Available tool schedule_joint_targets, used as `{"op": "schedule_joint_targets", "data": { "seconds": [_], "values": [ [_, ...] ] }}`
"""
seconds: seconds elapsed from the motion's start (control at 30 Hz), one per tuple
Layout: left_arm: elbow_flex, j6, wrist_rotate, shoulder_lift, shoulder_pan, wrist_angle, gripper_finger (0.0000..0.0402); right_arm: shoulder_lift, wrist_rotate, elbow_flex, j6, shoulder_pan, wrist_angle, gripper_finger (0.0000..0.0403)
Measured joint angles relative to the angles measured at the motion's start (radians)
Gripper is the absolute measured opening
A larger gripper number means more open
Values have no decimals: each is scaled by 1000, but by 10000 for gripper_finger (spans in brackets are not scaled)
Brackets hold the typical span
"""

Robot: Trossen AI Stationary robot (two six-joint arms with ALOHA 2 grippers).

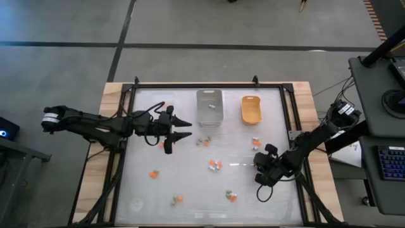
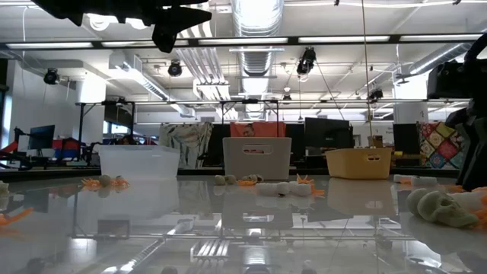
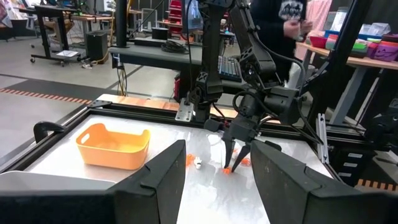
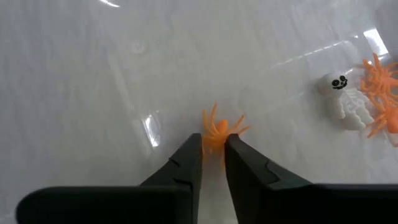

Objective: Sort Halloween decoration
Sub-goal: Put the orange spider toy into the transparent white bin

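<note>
Small trinkets lie scattered on the white table: orange ones (image 1: 153, 173), white-and-orange pairs (image 1: 215, 165), and a grey skull (image 2: 441, 207) near the low camera. My right gripper (image 1: 259, 179) is down at the table's right side, pointing down, with its fingers closed in on an orange spider (image 4: 217, 132). A white skeleton figure (image 4: 342, 99) and more orange spiders (image 4: 380, 93) lie beside it. My left gripper (image 1: 188, 127) hovers open above the table, left of the grey tray (image 1: 209, 106), and touches nothing. My right gripper pinches the orange spider's body (image 4: 216, 138) between its two fingertips (image 4: 194, 152), only at their free ends. It comes from above, pointing down. The spider's legs spread beyond the tips, and it sits on the table surface.
The grey tray and an orange-yellow tray (image 1: 251, 109) stand along the far edge; a clear tray (image 2: 139, 160) shows in the low view. A raised black frame (image 1: 288, 114) runs around the table. A person stands beyond the table (image 3: 292, 25).
</note>
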State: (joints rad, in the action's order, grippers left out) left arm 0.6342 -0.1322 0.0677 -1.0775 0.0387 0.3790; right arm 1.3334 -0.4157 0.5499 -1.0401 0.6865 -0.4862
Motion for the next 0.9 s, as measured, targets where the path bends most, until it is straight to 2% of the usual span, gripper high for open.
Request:
{"op": "schedule_joint_targets", "data": {
  "seconds": [0.33, 0.7, 0.9],
  "values": [
    [-1, 0, 0, 0, 0, 0, 165, -21, 0, 0, 1, 0, -2, 29],
    [-3, 2, 0, 0, 0, -1, 165, -124, -54, 5, 4, 0, 2, 27],
    [-3, 3, 0, 0, 0, -2, 165, -137, -59, 5, 30, 0, 3, 27]
  ]
}}
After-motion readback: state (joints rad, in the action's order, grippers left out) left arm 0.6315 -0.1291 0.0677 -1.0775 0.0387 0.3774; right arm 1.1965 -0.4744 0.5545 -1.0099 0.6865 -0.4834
